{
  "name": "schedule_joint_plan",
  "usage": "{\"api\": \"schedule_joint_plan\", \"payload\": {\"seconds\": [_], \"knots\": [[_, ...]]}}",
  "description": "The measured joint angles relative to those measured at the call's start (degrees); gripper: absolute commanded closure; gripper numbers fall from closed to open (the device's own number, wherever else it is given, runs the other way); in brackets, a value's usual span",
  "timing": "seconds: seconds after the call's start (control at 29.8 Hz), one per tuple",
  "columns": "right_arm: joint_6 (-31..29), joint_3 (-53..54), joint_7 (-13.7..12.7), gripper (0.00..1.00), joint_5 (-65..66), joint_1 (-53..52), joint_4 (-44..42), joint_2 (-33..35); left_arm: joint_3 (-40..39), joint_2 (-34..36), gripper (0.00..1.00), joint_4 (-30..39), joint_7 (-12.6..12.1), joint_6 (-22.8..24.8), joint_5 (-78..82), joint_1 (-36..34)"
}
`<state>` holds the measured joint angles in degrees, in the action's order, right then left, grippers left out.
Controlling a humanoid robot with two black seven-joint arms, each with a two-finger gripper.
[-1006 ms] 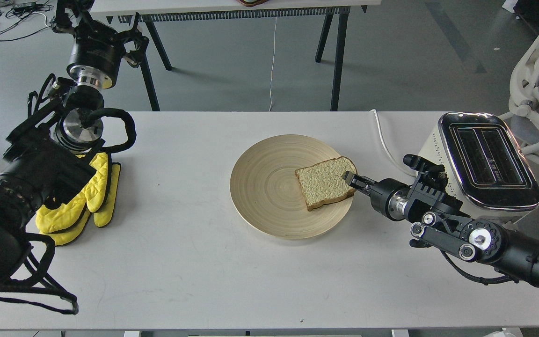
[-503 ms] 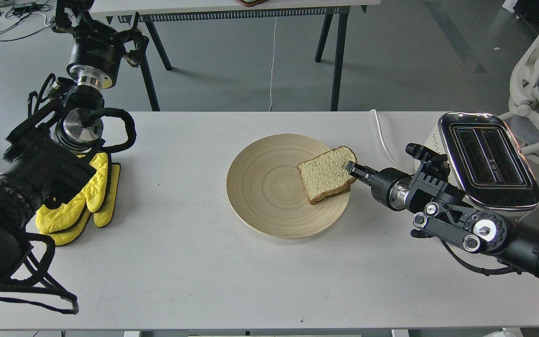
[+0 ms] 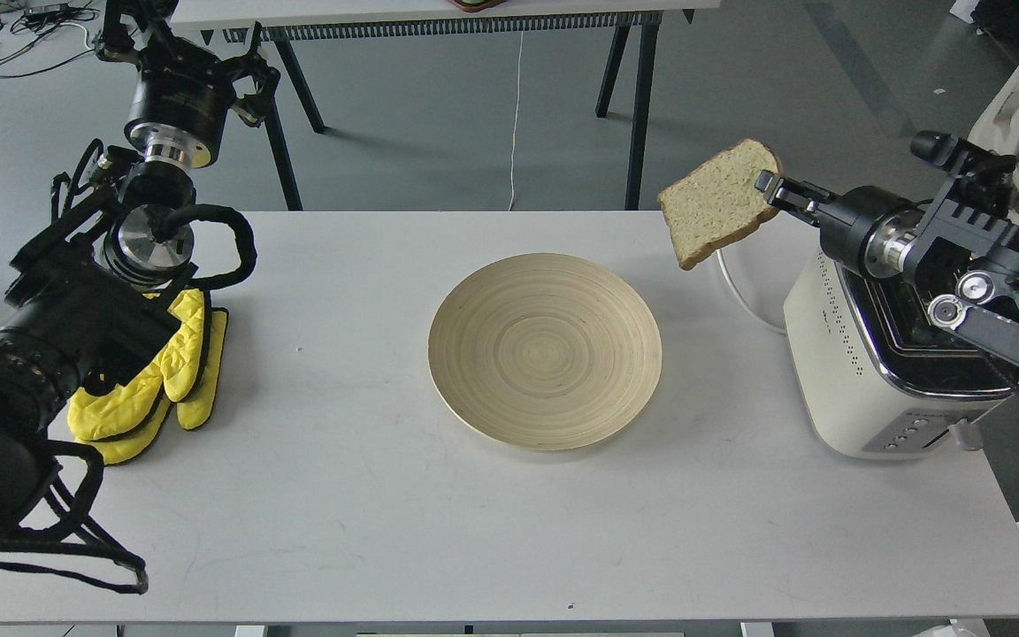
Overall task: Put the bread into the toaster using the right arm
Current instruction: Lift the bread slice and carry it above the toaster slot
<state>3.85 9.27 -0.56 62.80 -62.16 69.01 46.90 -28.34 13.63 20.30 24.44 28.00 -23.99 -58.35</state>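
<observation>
My right gripper (image 3: pixel 768 188) is shut on the right edge of the bread (image 3: pixel 717 202), a pale slice with a brown crust. It holds the slice tilted in the air above the table's back edge, left of the toaster. The cream-white toaster (image 3: pixel 863 367) stands at the table's right end; my right arm crosses over its chrome top and hides most of the slots. My left arm rises at the far left; its gripper (image 3: pixel 187 40) is dark and seen from behind, with its two fingers spread wide open.
A bare round wooden plate (image 3: pixel 545 349) lies in the middle of the white table (image 3: pixel 386 531). Yellow oven mitts (image 3: pixel 160 380) lie at the left by my left arm. The toaster's white cord (image 3: pixel 735 287) runs behind it. Another table's legs (image 3: pixel 638 106) stand behind.
My right gripper has lifted the bread off the plate and carried it up and to the right, toward the toaster. The plate is left bare. The left arm has not moved.
</observation>
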Motion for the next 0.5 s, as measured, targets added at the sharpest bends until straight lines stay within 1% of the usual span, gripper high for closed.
{"api": "schedule_joint_plan", "payload": {"seconds": [0.17,0.27,0.37,0.5], "knots": [[-5.62,-0.14,-0.06,1.00,1.24,-3.79,5.89,9.69,-0.24,0.05,0.00,0.00,0.00,0.00,0.00,0.00],[-7.96,-0.13,-1.05,1.00,4.37,-4.44,8.23,14.35,-0.30,0.08,0.00,0.00,0.00,0.00,-0.02,0.00],[-8.89,-0.09,-1.99,1.00,5.75,-4.50,10.45,17.95,-0.31,0.08,0.00,0.00,0.00,0.00,-0.02,0.00],[-9.63,-0.08,-2.26,1.00,6.07,-3.71,13.93,23.07,-0.31,0.08,0.00,-0.01,0.00,0.00,-0.04,0.00]]}}
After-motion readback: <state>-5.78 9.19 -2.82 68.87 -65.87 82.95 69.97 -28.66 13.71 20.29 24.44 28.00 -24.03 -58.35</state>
